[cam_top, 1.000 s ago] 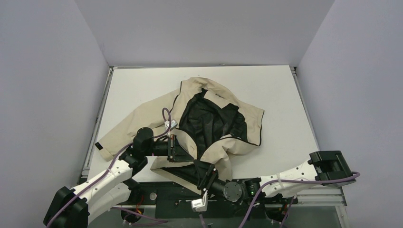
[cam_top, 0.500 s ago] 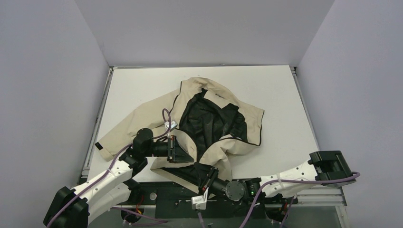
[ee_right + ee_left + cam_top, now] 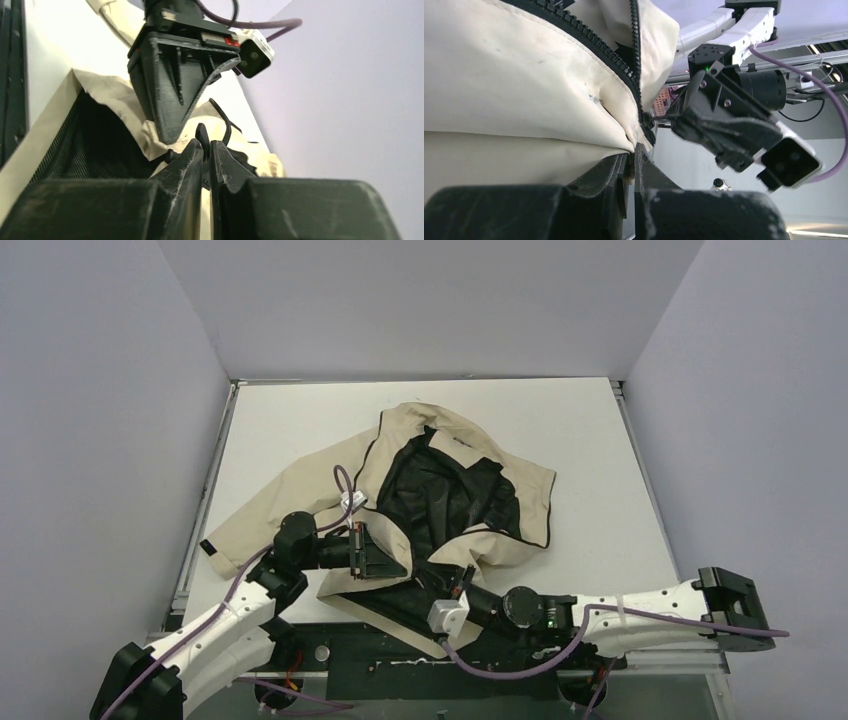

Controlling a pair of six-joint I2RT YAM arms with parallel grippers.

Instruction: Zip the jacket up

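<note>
The beige jacket (image 3: 300, 495) lies spread on the white table (image 3: 600, 440), front open, black lining (image 3: 450, 495) showing. At its near hem, my left gripper (image 3: 397, 567) is shut on beige fabric (image 3: 549, 150) just beside the foot of the dark zipper (image 3: 614, 57). In the left wrist view its jaws (image 3: 633, 150) pinch the cloth edge. My right gripper (image 3: 463, 577) comes in from the right, facing the left one, and in the right wrist view it (image 3: 205, 142) is shut on the black zipper pull (image 3: 202, 131). The two grippers nearly touch.
The jacket's left sleeve runs to the table's left edge and ends in a black cuff tab (image 3: 208, 547). A dark base rail (image 3: 370, 655) lies along the near edge under the hem. Grey walls close in the table on three sides.
My right gripper has shut on the zipper pull. It swung up from below the hem, and its arm stretched out flatter to the right. The left gripper kept its hold and place.
</note>
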